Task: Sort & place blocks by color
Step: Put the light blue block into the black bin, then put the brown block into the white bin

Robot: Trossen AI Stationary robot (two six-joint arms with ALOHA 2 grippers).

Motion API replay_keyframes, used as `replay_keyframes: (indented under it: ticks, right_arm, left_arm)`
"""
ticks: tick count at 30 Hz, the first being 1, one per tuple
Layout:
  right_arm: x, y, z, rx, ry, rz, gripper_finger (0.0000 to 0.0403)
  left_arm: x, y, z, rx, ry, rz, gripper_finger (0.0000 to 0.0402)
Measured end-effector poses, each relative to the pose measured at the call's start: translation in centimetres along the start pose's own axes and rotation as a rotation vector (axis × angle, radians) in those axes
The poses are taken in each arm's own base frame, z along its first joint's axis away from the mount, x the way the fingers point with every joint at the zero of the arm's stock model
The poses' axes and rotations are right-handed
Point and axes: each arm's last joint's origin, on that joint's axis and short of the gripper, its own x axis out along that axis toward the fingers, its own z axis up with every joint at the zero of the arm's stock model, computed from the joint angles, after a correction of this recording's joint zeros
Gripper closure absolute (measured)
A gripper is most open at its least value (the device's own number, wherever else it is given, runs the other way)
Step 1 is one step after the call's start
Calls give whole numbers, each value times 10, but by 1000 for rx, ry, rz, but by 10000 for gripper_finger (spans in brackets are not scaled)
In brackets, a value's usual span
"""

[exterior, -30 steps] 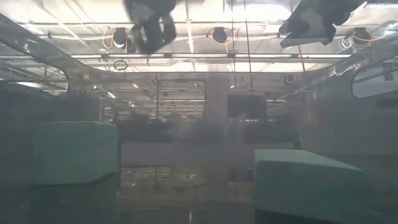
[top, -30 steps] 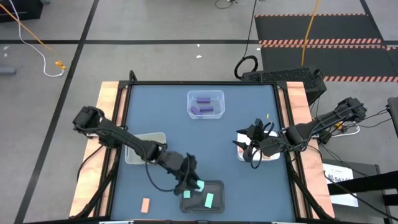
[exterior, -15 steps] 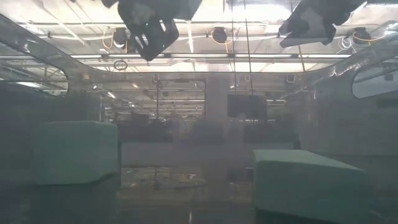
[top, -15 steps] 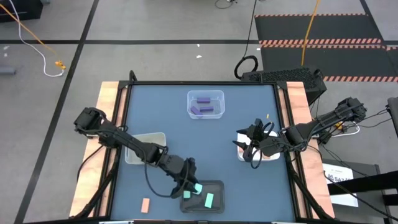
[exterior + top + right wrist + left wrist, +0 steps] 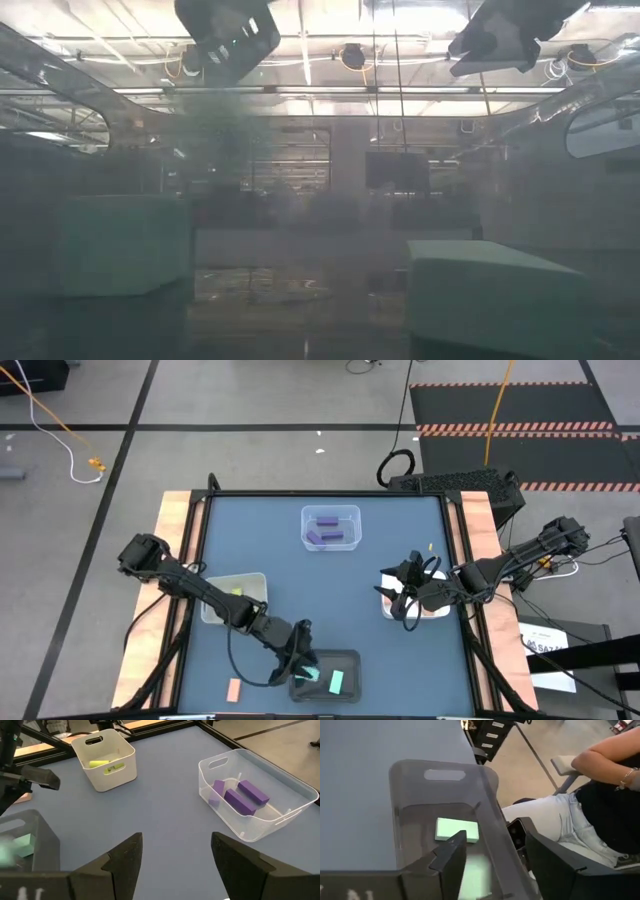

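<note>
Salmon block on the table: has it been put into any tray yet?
No. In the high view the salmon block lies on the bare table, left of the dark tray and outside every tray.

Two light cyan wooden blocks [image 5: 336, 681] lie flat in the black tray. Three purple bars [image 5: 253, 792] rest in the clear tray, yellow-green pieces [image 5: 99, 764], perhaps two, in the white one. A salmon-orange block [image 5: 233, 689] lies alone on the table.

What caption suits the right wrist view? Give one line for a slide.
Right gripper open above the table, facing a clear tray of purple blocks.
</note>
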Motion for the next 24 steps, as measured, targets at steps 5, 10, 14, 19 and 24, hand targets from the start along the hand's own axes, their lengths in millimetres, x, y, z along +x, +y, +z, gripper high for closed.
replay_keyframes:
  ticks: [5, 10, 14, 19, 24]
  right_arm:
    - [0, 0, 0, 0, 0, 0, 174]
    - [0, 0, 0, -1, 0, 0, 174]
    - [0, 0, 0, -1, 0, 0, 174]
    - [0, 0, 0, -1, 0, 0, 174]
    - [0, 0, 0, -1, 0, 0, 174]
  left_arm:
    - [0, 1, 1, -4, -31, 64, 164]
    - [-5, 0, 5, -30, -70, 105, 146]
    - [-16, -3, 12, -101, -90, 101, 143]
    - [-36, -1, 12, -429, -34, 169, 142]
    - [-52, -7, 0, -891, 85, 234, 142]
